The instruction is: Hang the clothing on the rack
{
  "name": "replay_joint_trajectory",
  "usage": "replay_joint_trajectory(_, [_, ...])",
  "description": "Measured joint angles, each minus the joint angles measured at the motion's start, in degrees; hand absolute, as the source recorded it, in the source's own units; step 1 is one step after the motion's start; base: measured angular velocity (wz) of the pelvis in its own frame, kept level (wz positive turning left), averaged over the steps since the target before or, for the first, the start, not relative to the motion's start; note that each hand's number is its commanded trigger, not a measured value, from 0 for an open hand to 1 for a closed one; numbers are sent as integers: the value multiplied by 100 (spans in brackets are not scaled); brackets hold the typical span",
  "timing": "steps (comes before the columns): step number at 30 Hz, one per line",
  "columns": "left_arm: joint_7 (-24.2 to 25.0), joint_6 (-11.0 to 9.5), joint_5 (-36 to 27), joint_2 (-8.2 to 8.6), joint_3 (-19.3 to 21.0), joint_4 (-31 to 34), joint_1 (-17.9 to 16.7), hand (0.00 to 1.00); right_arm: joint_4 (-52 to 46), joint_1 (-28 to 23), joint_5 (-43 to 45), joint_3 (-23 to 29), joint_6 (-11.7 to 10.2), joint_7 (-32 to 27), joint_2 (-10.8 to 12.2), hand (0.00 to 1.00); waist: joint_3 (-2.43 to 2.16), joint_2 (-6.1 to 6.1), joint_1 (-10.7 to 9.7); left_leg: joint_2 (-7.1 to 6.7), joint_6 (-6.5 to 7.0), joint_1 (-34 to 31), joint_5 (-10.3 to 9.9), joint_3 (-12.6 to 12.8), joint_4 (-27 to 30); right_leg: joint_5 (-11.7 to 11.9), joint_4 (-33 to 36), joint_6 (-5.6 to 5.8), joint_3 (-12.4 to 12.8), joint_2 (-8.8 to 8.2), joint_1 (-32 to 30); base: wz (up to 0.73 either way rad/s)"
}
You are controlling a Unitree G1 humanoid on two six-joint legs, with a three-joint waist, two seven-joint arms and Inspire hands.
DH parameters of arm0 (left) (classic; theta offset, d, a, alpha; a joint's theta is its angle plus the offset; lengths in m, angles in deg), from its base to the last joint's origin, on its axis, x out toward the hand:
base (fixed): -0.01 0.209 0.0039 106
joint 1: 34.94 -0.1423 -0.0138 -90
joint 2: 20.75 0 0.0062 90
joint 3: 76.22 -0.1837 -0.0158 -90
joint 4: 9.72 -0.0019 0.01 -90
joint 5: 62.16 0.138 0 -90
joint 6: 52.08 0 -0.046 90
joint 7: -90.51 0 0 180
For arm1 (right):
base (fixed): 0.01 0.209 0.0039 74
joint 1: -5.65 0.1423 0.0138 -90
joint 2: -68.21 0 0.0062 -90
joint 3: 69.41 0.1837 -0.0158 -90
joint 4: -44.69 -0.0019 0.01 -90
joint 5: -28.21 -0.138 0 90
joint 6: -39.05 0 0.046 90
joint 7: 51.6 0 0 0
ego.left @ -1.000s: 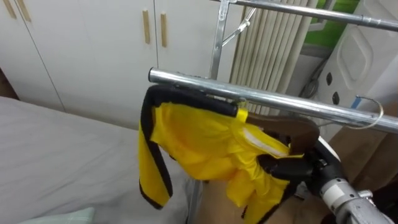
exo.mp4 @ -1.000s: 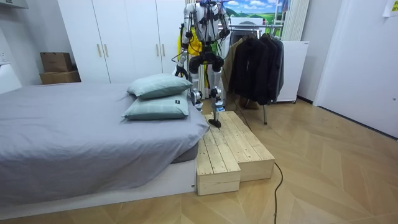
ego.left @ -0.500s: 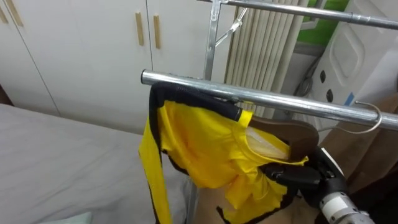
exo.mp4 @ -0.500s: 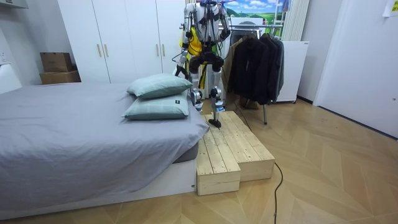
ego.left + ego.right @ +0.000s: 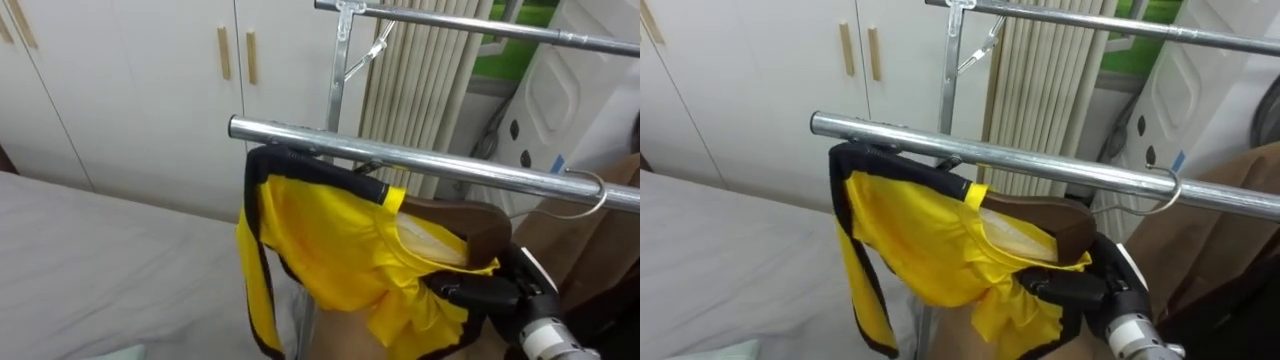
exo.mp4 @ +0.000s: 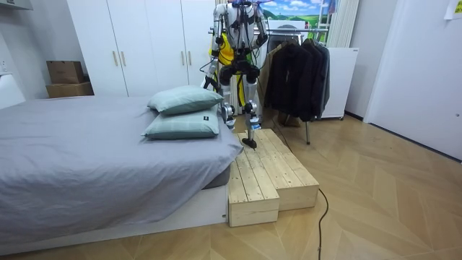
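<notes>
The yellow shirt [image 5: 330, 240] hangs on a wooden hanger [image 5: 470, 218] just under the near steel rail [image 5: 400, 158], which crosses its top edge. The hook seems to sit over the rail. The right hand [image 5: 480, 292] has its fingers curled round the right end of the hanger. A bed [image 5: 90, 260] lies to the left, white wardrobe doors [image 5: 130, 90] beyond it.

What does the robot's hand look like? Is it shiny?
Its right hand has black fingers, a bit like a glove. Behind them is a smooth white shell. After that, the wrist is a silver metal tube with little rings round it. So only the wrist part is shiny.
</notes>
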Motion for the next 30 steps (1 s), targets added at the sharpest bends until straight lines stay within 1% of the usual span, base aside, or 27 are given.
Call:
replay_joint_trajectory(1, [9,5,1,0,3,2,-24,0,12,0,160,42,0,-1,0,0,0,6,-41,0,0,-1,0,0,0,0,0,0,2,0,0,0])
replay_joint_trajectory(3, [23,15,0,-2,17,8,-58,0,27,-11,344,115,0,-5,0,100,-5,15,-68,0,0,-3,0,2,0,0,2,0,9,0,-7,0])
replay_joint_trajectory(6, [47,52,12,-1,49,14,-41,0,25,-19,637,207,0,-50,-5,100,-7,15,-86,1,0,-13,0,3,0,-1,7,1,8,1,-23,0])
replay_joint_trajectory(10, [77,52,48,-1,104,14,-32,0,26,5,868,221,-4,-74,-11,100,-10,11,-85,4,-11,-18,-8,0,0,-1,8,1,0,4,-29,0])
replay_joint_trajectory(12, [79,52,47,-2,104,8,-1,0,25,34,1085,221,-5,-71,-26,100,-31,-19,-85,4,-11,-24,-9,-8,0,-1,6,1,2,4,-30,0])
replay_joint_trajectory(15, [79,70,36,-2,102,-1,-3,0,70,149,1369,180,-5,-72,-115,100,-31,-31,-58,4,-11,-23,-9,-2,0,0,11,1,7,2,-31,0])
replay_joint_trajectory(19, [78,84,43,-6,102,16,-4,0,78,205,1756,164,-4,-186,-123,100,-24,-67,-40,5,-11,-24,-8,0,0,-1,5,1,7,2,-29,0])
replay_joint_trajectory(22, [78,85,57,-31,102,19,-8,0,78,204,1812,148,-4,-226,-124,100,-15,-109,-46,5,-11,-24,-8,-1,0,-1,0,1,8,4,-25,0])
replay_joint_trajectory(27, [65,83,69,-54,101,79,-77,0,77,204,1978,148,-4,-312,-124,100,3,-142,-48,5,-11,-23,-8,-4,0,-1,-3,1,1,4,-17,0])
replay_joint_trajectory(28, [59,83,88,-54,100,84,-83,0,78,203,2000,148,-4,-322,-124,93,5,-143,-49,5,-11,-22,-9,-6,0,-1,-2,1,0,4,-16,0])
replay_joint_trajectory(29, [54,83,96,-55,100,96,-88,0,78,202,2005,147,-4,-330,-124,65,7,-144,-51,5,-11,-22,-8,-9,0,-1,0,1,-3,4,-16,0])
replay_joint_trajectory(30, [53,84,97,-55,98,103,-90,0,78,202,2006,145,-4,-337,-124,0,7,-145,-49,5,-11,-22,-9,-9,0,-1,1,1,-4,4,-16,0])
